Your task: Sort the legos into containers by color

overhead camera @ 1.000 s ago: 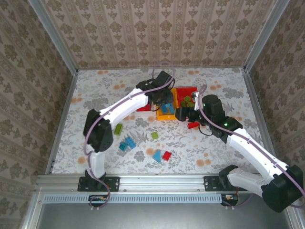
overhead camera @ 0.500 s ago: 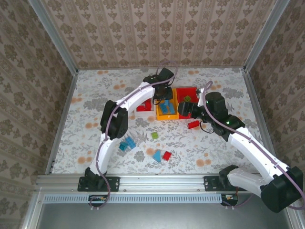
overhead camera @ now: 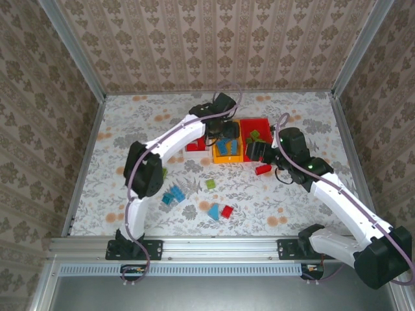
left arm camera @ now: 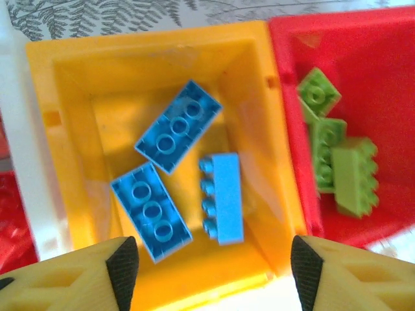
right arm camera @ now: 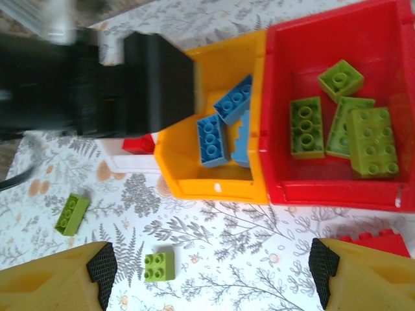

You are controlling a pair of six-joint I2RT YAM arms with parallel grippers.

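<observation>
Nearest the arm bases, on the flower-patterned desk (overhead camera: 292, 207), we see a blue wedge-shaped plastic brick (overhead camera: 213, 210) just beside a small red plastic brick (overhead camera: 227, 211). Left of them, a little farther in, lies a loose cluster of blue plastic bricks (overhead camera: 172, 195).

Beyond those sits a small light-green square brick (right arm camera: 159, 265). A light-green oblong brick (right arm camera: 71, 214) lies to its left, close by the left arm's elbow. A red studded brick (overhead camera: 263, 170) lies on the desk to the right, just in front of the bins.

The right tool (right arm camera: 211, 269) hangs above the desk on the near side of the bins. Its yellow fingers are spread wide and we find nothing between them.

Next come the three containers, side by side and touching. The yellow-orange rectangular plastic bin (left arm camera: 65, 162) stands in the middle and holds three blue bricks. Two of them lie studs down (left arm camera: 178, 126), and the third lies on its side (left arm camera: 224, 197) against the right wall. The red rectangular plastic bin (right arm camera: 305, 58) stands on its right and holds four light-green bricks (right arm camera: 306, 127). They are bunched together, and some of them overlap. The white plastic bin (left arm camera: 23, 168) stands on the left, partly under the left arm. We can make out red pieces (right arm camera: 139, 144) inside it, but not how many.

The left tool (left arm camera: 213, 259) hangs over the yellow-orange bin. Its fingers are wide apart and empty.
</observation>
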